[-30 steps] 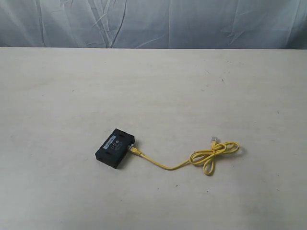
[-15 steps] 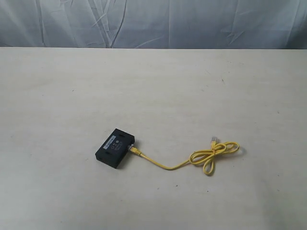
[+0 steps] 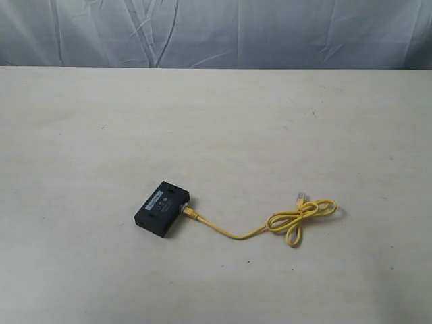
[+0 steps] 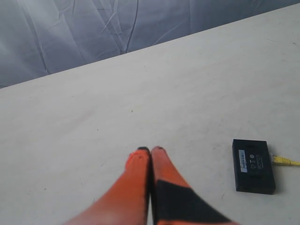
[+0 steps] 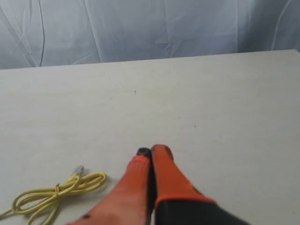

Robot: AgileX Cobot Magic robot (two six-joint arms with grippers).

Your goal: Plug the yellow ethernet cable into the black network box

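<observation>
Left gripper [image 4: 150, 150]: orange fingers pressed together, clenched on nothing, held over bare table well apart from the box; not seen in the exterior view.
Black network box [image 3: 162, 209]: lies flat on the pale table [image 3: 216, 121], left of centre, label strip facing up.
Yellow ethernet cable [image 3: 233, 234]: runs rightward from the box. Its near plug [image 3: 191, 213] touches the box's right side; whether it sits inside a port cannot be told.
Bow-like loop [image 3: 300, 219]: bundled slack at the cable's right end, with the free plug [image 3: 300, 196] poking out, well apart from the box.
Right gripper [image 5: 152, 151]: fingers shut together, empty, hovering near the loop without touching it.
Step in hand: neither arm is engaged. If the near plug is unseated, the next move likely calls for one claw to steady the box while the other opens, pinches the plug and pushes it straight in.
Surroundings: grey cloth [image 3: 216, 34] hangs behind the table. Nothing blocks the approach, though the light box may slide when pushed.
</observation>
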